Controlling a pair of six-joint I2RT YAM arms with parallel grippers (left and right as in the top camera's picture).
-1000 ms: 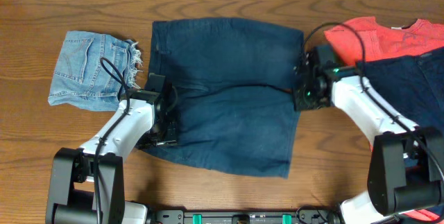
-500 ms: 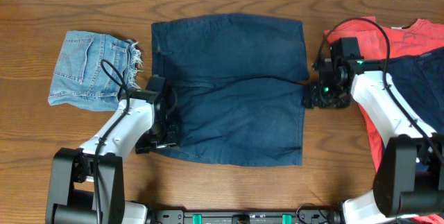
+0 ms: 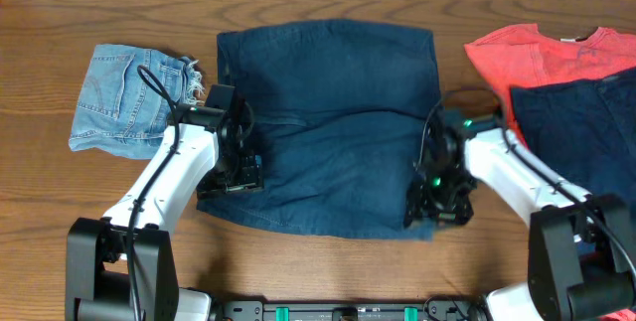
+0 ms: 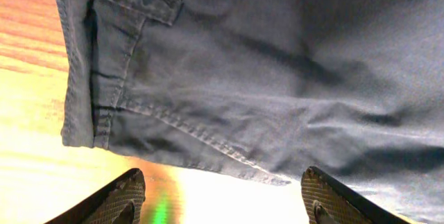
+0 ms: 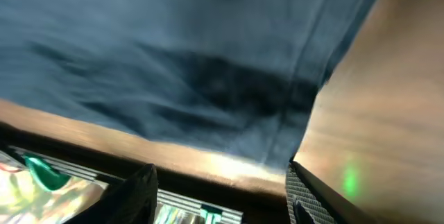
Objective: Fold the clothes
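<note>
Dark navy shorts (image 3: 328,122) lie spread flat in the middle of the table. My left gripper (image 3: 231,174) hovers over their front left corner, open, with nothing between its fingers (image 4: 114,200). In the left wrist view the hem and a stitched seam of the shorts (image 4: 263,78) lie just beyond the left gripper (image 4: 222,207). My right gripper (image 3: 434,207) stands at the front right corner, also open and empty. In the right wrist view the shorts' corner (image 5: 208,64) lies ahead of the right gripper (image 5: 222,203), between the fingertips (image 5: 326,196).
Folded light denim shorts (image 3: 129,97) lie at the left. A red garment (image 3: 537,58) and a dark navy one (image 3: 586,122) are piled at the right edge. Bare wood (image 3: 318,261) runs along the front.
My right gripper let go of the shorts' right edge, opened, and moved to their front right corner. The shorts now lie flatter and squarer. The left gripper opened wider and shifted slightly back.
</note>
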